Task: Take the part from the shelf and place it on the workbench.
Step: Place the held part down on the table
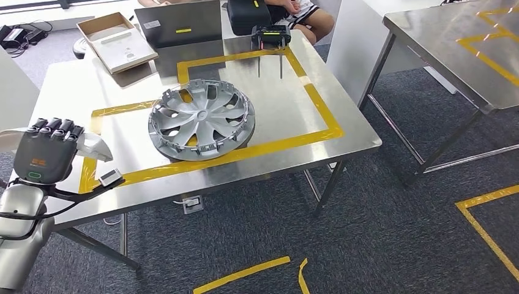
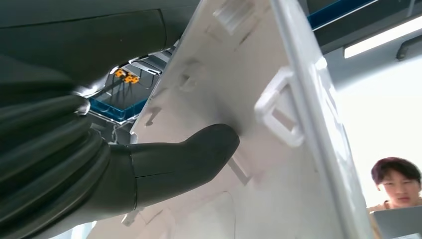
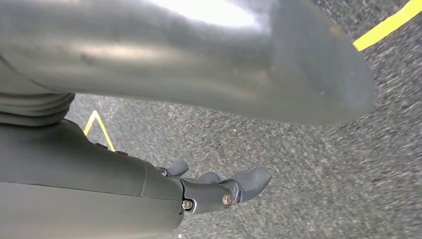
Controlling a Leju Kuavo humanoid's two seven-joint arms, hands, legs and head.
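Observation:
My left hand (image 1: 46,150) is raised at the near left corner of the steel workbench (image 1: 287,104) and grips a white plastic part (image 1: 95,147). The part's edges stick out on both sides of the hand. In the left wrist view my thumb (image 2: 199,154) presses against the ribbed back of the white part (image 2: 278,164), which has moulded clips. My right hand (image 3: 219,186) hangs over the grey carpet, its fingers apart and holding nothing.
A silver wheel cover (image 1: 201,119) lies inside the yellow tape outline (image 1: 318,104) on the workbench. A cardboard box (image 1: 116,40), a laptop (image 1: 179,23) and a black device (image 1: 270,37) stand at the far edge, where a person (image 1: 303,15) sits. A second steel table (image 1: 453,49) stands at right.

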